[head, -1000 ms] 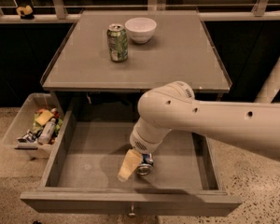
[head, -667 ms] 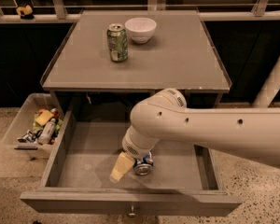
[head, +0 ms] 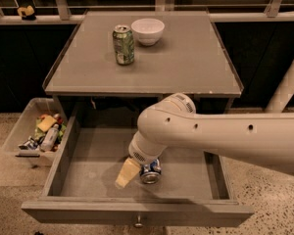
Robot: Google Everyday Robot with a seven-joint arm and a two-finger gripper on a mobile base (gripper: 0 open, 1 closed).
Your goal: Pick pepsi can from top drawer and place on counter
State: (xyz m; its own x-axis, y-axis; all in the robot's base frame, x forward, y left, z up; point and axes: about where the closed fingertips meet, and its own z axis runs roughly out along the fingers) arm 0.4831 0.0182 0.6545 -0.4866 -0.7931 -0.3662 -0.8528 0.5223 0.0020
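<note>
The pepsi can (head: 151, 172) lies on its side on the floor of the open top drawer (head: 137, 210), near the front middle, its silver end facing me. My gripper (head: 133, 175) is down inside the drawer right beside the can, on its left, and my white arm reaches in from the right and hides part of both. The counter (head: 186, 58) is the grey top above the drawer.
A taller green can (head: 123, 44) and a white bowl (head: 147, 30) stand at the back of the counter. A clear plastic bin (head: 34, 131) with several snack items sits on the floor to the left of the drawer. A railing runs behind.
My arm has swung a little to the left and the gripper has shifted left and down beside the can. The can has stayed in the same spot.
</note>
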